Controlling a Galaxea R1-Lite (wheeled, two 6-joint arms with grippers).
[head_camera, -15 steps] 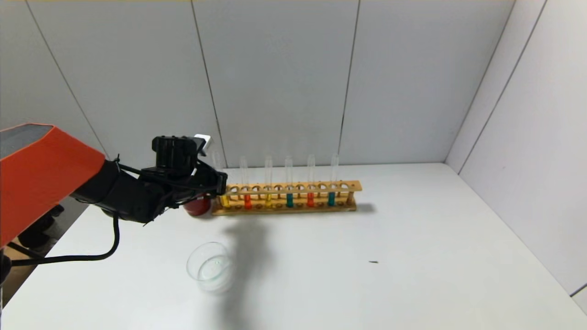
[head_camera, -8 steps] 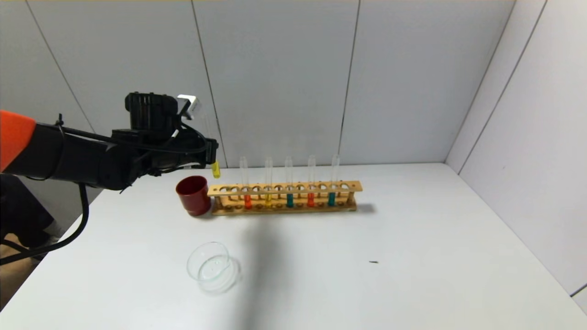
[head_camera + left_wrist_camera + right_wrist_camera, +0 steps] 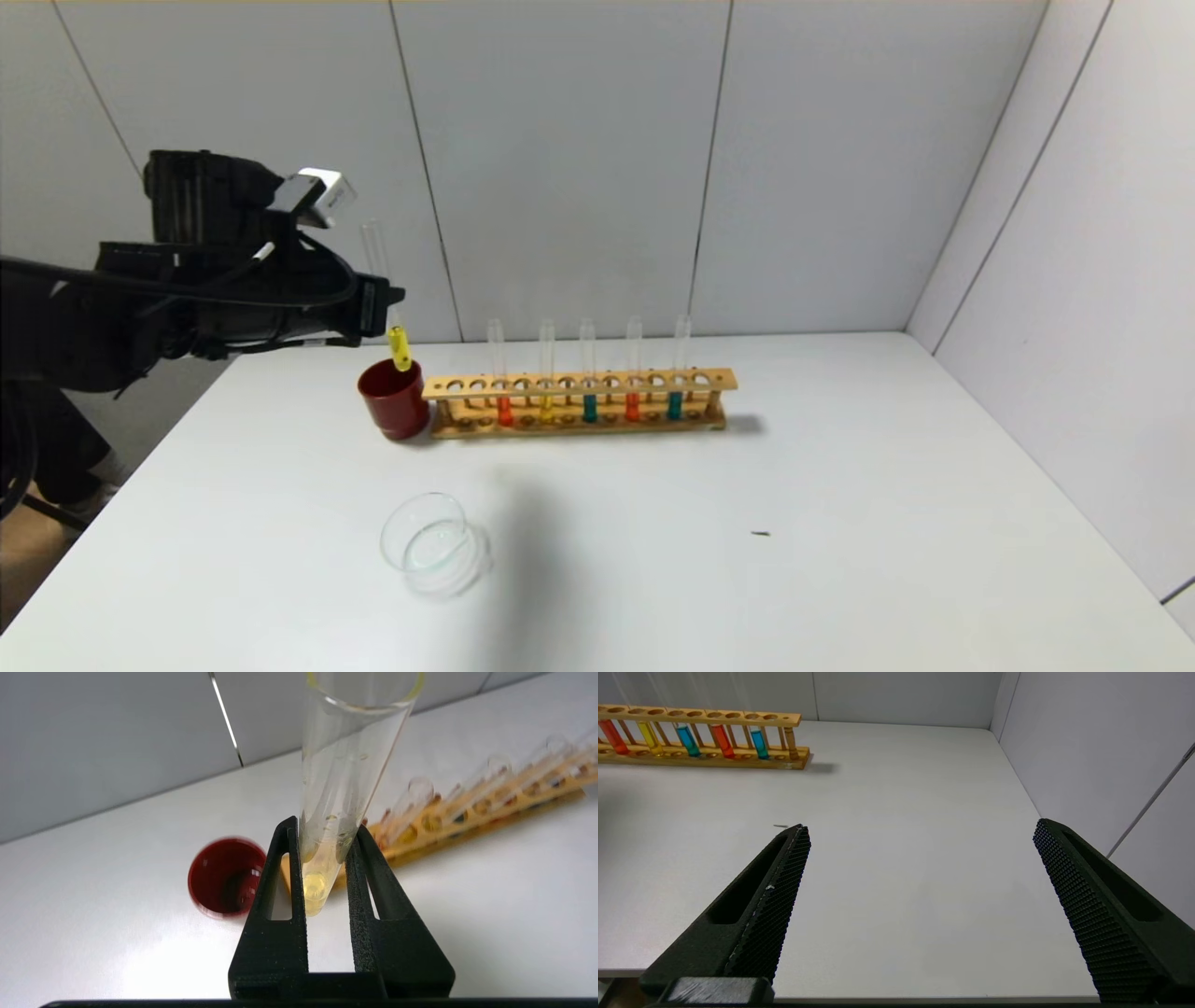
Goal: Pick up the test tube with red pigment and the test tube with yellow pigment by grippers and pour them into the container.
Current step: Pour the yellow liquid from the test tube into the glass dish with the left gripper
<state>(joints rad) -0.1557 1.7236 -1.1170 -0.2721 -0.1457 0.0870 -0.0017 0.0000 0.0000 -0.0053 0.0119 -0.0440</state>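
Note:
My left gripper (image 3: 387,308) is shut on the test tube with yellow pigment (image 3: 400,347) and holds it nearly upright in the air, its bottom just above the red cup (image 3: 394,399). In the left wrist view the jaws (image 3: 327,826) pinch the tube (image 3: 345,756) low on its body. Two test tubes with red pigment (image 3: 504,409) (image 3: 632,406) stand in the wooden rack (image 3: 579,383). The container, a clear glass dish (image 3: 431,546), sits on the table in front of the cup. My right gripper (image 3: 920,828) is open and empty over the table's right part.
The rack also holds a paler yellow tube (image 3: 546,406) and two teal tubes (image 3: 589,407) (image 3: 674,405). The white table (image 3: 840,523) is closed in by grey walls at the back and right. A small dark speck (image 3: 761,534) lies on the table.
My left gripper has lifted the yellow tube out of the rack's left end and carried it up and to the left, over the red cup. The right arm has not moved.

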